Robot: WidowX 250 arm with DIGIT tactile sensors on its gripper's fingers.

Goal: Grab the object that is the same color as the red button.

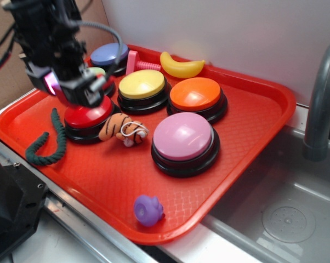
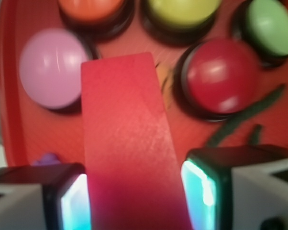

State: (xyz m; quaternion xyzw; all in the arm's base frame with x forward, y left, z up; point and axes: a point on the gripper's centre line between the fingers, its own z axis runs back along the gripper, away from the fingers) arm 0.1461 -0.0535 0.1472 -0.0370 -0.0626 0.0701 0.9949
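In the wrist view the red wedge block (image 2: 125, 120) stands between my two fingers, and my gripper (image 2: 134, 191) is shut on it, holding it above the tray. The red button (image 2: 223, 76) lies below and to the right of the block. In the exterior view my gripper (image 1: 72, 90) hangs just above the red button (image 1: 88, 116) at the tray's left side, and the block is mostly hidden by the fingers.
On the red tray (image 1: 274, 109) are yellow (image 1: 142, 84), orange (image 1: 195, 93), pink (image 1: 182, 136), blue (image 1: 109, 53) and green (image 2: 271, 24) buttons, a banana (image 1: 181, 67), striped plush (image 1: 118, 129), green rope (image 1: 50, 142) and purple toy (image 1: 148, 210). A sink (image 1: 296, 213) and faucet (image 1: 321, 98) are right.
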